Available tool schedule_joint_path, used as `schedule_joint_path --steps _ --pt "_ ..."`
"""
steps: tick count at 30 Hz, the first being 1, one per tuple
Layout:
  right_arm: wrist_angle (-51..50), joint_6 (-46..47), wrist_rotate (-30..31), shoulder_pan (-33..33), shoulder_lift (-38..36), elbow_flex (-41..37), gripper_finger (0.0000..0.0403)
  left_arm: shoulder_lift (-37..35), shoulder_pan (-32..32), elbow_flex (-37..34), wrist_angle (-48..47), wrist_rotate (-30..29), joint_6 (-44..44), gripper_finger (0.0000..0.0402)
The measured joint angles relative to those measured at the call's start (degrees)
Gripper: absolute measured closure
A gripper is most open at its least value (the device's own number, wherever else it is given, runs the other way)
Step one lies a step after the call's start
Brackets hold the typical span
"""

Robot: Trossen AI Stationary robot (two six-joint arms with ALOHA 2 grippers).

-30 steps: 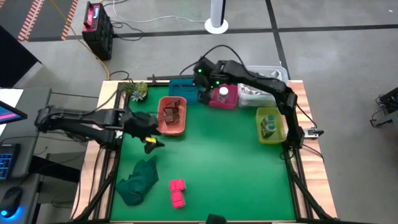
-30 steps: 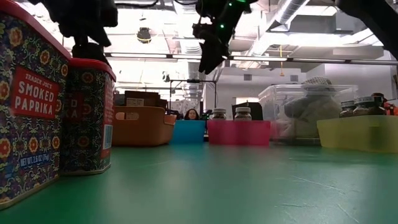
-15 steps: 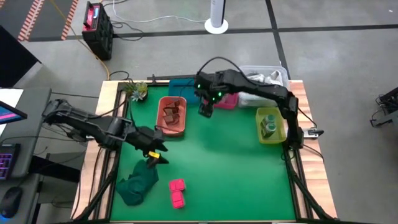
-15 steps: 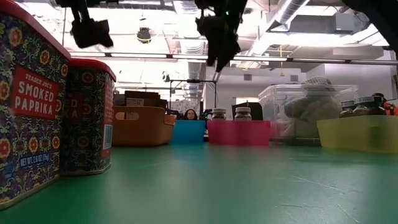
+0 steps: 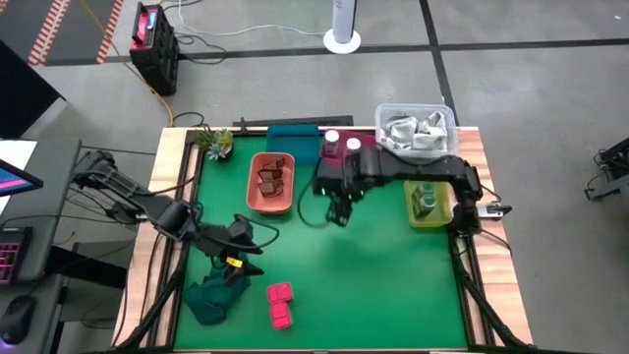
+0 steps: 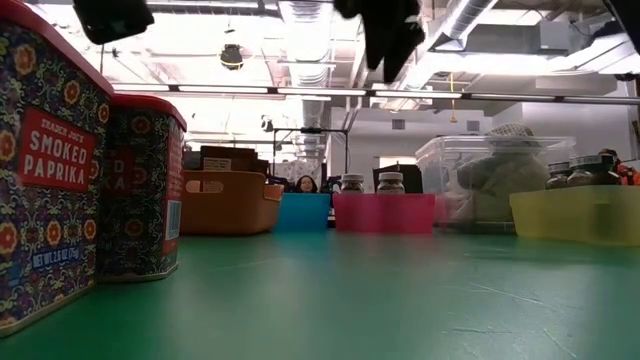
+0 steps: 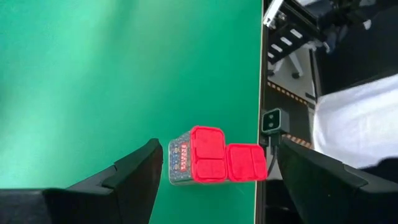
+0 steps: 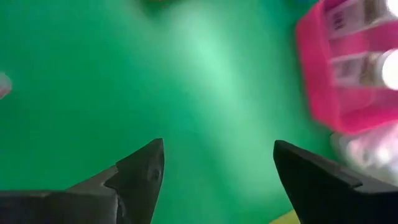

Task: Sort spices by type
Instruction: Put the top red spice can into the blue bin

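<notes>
Low view: nearest paprika tin (image 6: 45, 170) carries a red label panel reading "TRADER JOE'S" in small letters above "SMOKED PAPRIKA" in large white letters. Small print below the panel, possibly a weight figure, too fine to read.

Second tin (image 6: 145, 185), just beside and behind the first: red label mostly hidden by the first tin; only a few partial letters show at its edge, not legible as words.

Left wrist view: same two tins (image 7: 214, 155), red lids up. Side of one shows a red panel with white lettering, too small to make out.

High view: no readable text on any bin or jar.
</notes>
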Motion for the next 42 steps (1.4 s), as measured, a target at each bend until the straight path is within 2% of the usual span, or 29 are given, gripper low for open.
schedule_joint_path --steps 6,11,14,17,22,27,33,37,42 --pt "-2.32 4.29 4.57 7.21 -0.72 -1.48 0.0079 0.00 -1.24 0.00 0.35 -1.59 -4.47 0.0102" --pt "-1.02 11.19 4.93 12.11 -5.94 -9.12 0.0079 0.00 -1.29 0.00 5.27 -1.77 -2.51 0.0102" --pt "4.56 16.69 4.91 15.15 -10.92 -16.65 0.0079 0.26 -1.29 0.00 7.88 -4.26 -0.66 0.0102" --pt "14.29 21.14 4.97 17.07 -15.42 -25.20 0.0079 2.39 -1.10 0.00 10.20 -5.81 -1.01 0.0102" --pt "23.60 28.41 6.64 18.71 -18.99 -34.49 0.0079 9.24 -1.09 0.00 13.01 -3.99 -1.52 0.0102" --pt "21.54 32.12 8.08 22.26 -19.18 -35.17 0.0079 14.97 -1.13 1.06 14.40 -3.88 -2.25 0.0102" --pt "13.73 37.23 12.10 24.80 -19.29 -35.17 0.0079 21.18 -1.24 5.64 12.06 -3.89 -1.57 0.0102" --pt "10.08 37.65 12.16 24.40 -19.29 -35.17 0.0079 25.23 -1.55 10.89 7.79 -4.38 1.93 0.0102" --pt "10.44 37.41 12.14 23.86 -19.30 -35.17 0.0079 29.98 -1.55 17.90 -1.50 -4.78 4.59 0.0102"
